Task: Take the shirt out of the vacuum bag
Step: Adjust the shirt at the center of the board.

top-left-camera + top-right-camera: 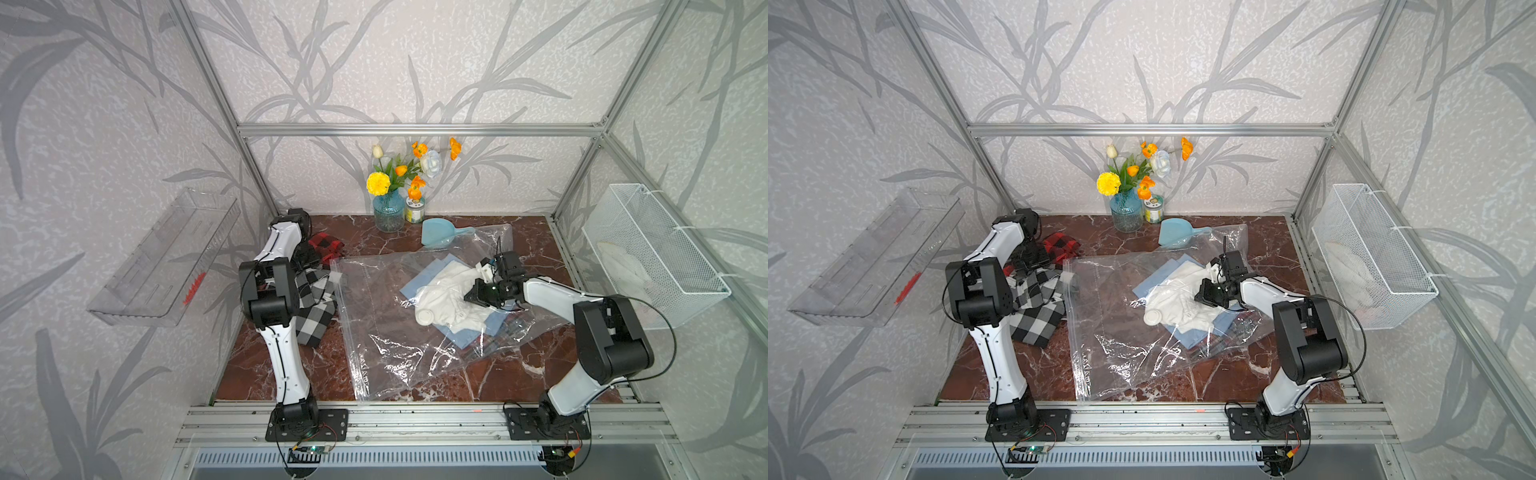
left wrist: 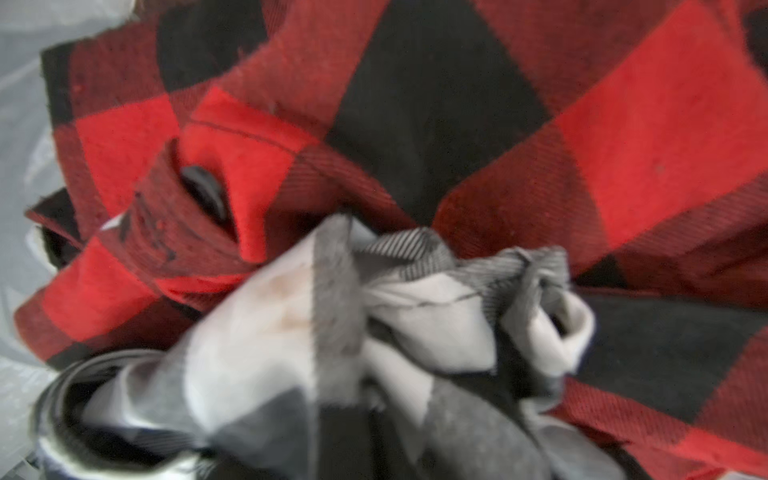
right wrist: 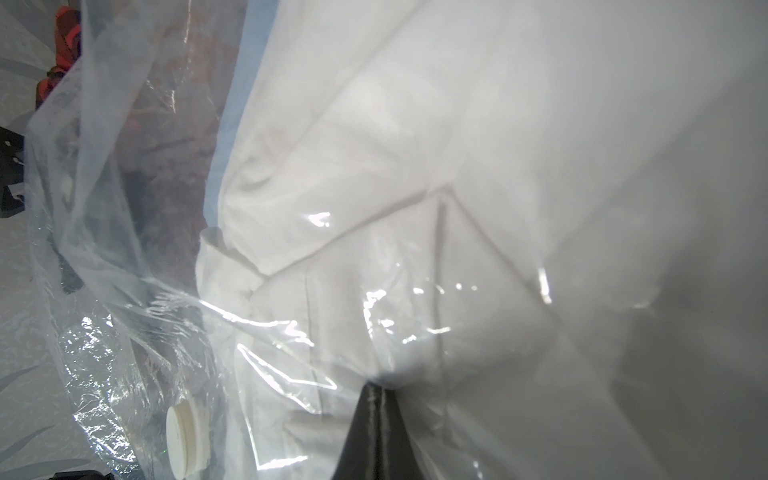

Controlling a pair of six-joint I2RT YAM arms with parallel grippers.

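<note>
**Clear plastic pinched from the right, checked cloth heaped at left**

Stretches the right arm low, forearm nearly level, and sets the right gripper (image 1: pixel 471 296) on the white shirt (image 1: pixel 446 291) in the middle of the vacuum bag (image 1: pixel 395 353). Shows, in the right wrist view, jaws together, nipping a pucker of bag film over white cloth (cannot tell whether cloth is caught too). Folds the left arm steeply, elbow high, with the left gripper (image 1: pixel 1037 261) down behind the forearm near the bag's far left corner. Hides those jaws in both top views and fills the left wrist view with cloth: cannot tell whether apart or clamped.

Spreads the bag flat and crinkled on the marble table (image 1: pixel 270 374). Holds inside it the rumpled white shirt on a flat blue cloth (image 1: pixel 465 338), with the round white valve cap (image 1: pixel 426 318) at the shirt's near end. Lays the black-and-white checked shirt (image 1: pixel 316 316) in a heap outside, touching the bag's left edge, the red-and-black checked shirt (image 1: pixel 326 245) just behind.

Leaves bare marble in front of the heap and along the near rail. Crowds the back edge with a blue vase (image 1: pixel 389 216), a small tin (image 1: pixel 414 210) and a blue scoop (image 1: pixel 436 237). Hangs a wire basket (image 1: pixel 648 257) on the right wall and a clear tray (image 1: pixel 166 257) on the left.
</note>
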